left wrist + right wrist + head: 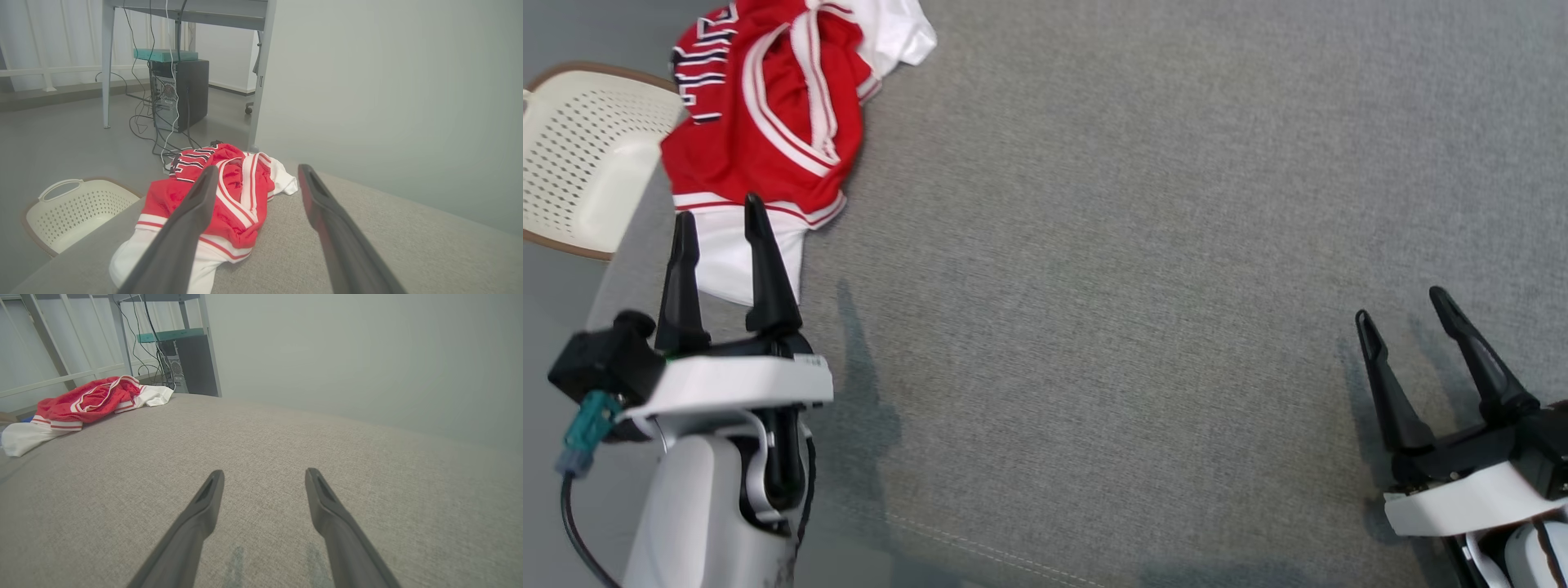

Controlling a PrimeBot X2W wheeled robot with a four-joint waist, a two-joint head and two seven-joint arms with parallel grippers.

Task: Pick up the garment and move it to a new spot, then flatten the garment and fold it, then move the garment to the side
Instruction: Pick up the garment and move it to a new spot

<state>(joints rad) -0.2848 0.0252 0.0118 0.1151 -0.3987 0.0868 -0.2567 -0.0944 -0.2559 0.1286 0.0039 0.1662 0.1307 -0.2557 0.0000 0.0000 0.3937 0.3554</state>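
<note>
Two pale forearms reach forward over the work, each ending in two long dark fingers pointing away from the robot. The left pincer stands released, jaws spread wide and gripping nothing; the right pincer is likewise spread and empty, well apart from it on the opposite side. Both hang over a broad grey woven surface, which runs ahead of and between the fingers and carries their shadows. A plain pale wall rises beyond the surface, ahead and to the right of the left pincer; a grey floor lies lower, off to its left. The garment, a red jersey with white trim and white fabric at both ends, lies crumpled on the surface directly ahead of the left pincer. Its near white hem lies at the fingertips, though whether they touch it cannot be told. From the right pincer it lies far ahead and to the left. A cream perforated basket sits on the floor to the left of the left pincer, beside the surface's edge. Beyond the garment a dark computer tower stands under a desk, with cables trailing to the floor.
</note>
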